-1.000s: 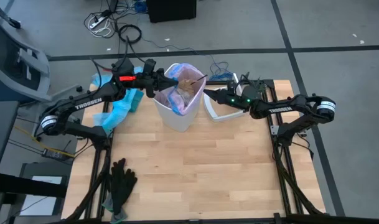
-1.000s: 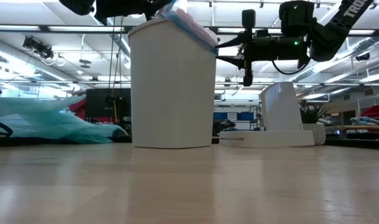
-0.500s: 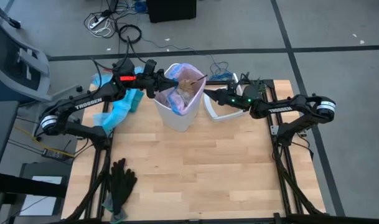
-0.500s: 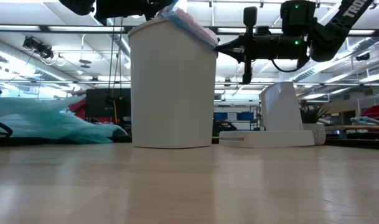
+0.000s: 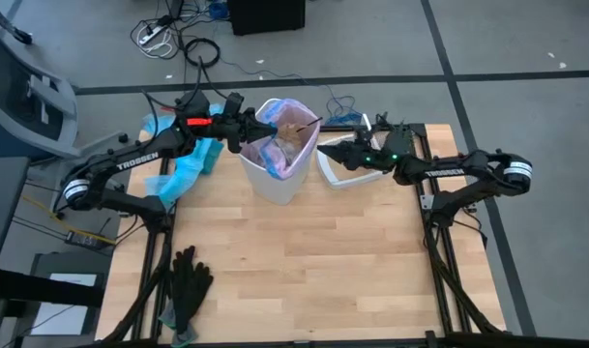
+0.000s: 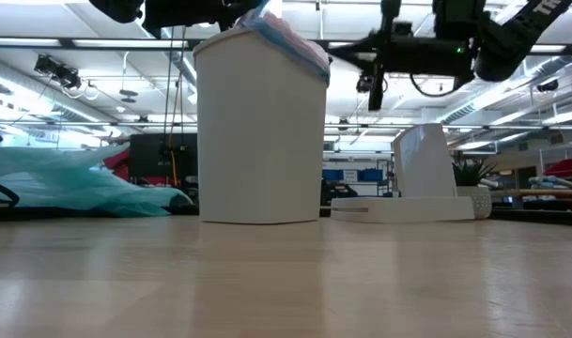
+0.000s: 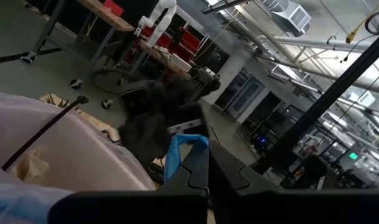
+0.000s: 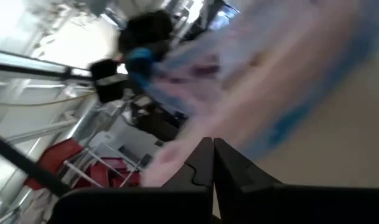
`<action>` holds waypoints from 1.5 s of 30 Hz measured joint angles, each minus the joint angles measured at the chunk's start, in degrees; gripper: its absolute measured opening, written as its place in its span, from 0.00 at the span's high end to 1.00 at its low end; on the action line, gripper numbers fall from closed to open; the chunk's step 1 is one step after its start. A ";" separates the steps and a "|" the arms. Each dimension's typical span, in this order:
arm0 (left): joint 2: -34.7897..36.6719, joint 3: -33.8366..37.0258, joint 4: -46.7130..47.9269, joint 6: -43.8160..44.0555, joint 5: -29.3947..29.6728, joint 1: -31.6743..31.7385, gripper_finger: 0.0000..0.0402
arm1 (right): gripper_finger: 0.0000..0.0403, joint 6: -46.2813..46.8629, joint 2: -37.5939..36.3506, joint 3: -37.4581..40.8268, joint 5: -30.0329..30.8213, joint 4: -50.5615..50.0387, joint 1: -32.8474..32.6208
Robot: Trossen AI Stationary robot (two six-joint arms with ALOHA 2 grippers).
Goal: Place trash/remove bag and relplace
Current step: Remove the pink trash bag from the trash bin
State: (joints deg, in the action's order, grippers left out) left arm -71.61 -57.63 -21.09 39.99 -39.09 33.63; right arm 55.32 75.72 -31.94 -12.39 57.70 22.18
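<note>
Two matte black arms, pretty chunky joints

Both arms are dark all over. The left arm has white TROSSEN lettering along its forearm link, a silver ring at the base-side joint, and a red light strip back from the left gripper. The right arm carries the same white lettering and silver ring, with small green lights glowing behind the right gripper. Thin black cables loop along both wrists. In the wrist views, the fingers are flat, angular black plastic.

pink bag lines upright bin; brown trash inside, apparently.
</note>
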 joint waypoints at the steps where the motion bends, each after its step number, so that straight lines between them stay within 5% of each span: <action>1: 0.00 0.00 0.06 -0.61 0.00 0.00 0.99 | 1.00 -0.62 -1.08 0.00 0.01 -0.05 -0.09; 11: 0.00 0.00 0.07 -0.82 0.01 0.00 0.99 | 1.00 3.40 -4.70 0.02 1.19 -17.92 2.14; 19: 0.00 0.00 0.03 -0.86 0.02 0.00 0.99 | 0.84 3.03 -1.83 -0.04 2.28 -7.93 2.07; 28: 0.00 0.00 0.03 -0.95 0.04 0.00 0.99 | 0.65 2.68 -1.76 -0.04 5.48 -8.95 2.59; 45: 0.00 0.00 -0.08 -1.01 0.04 0.07 0.99 | 0.72 1.62 5.79 -5.67 3.37 -9.11 2.27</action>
State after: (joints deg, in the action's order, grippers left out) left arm -71.61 -57.63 -21.17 38.98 -39.05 33.70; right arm 56.93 81.50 -37.62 -9.02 48.59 24.46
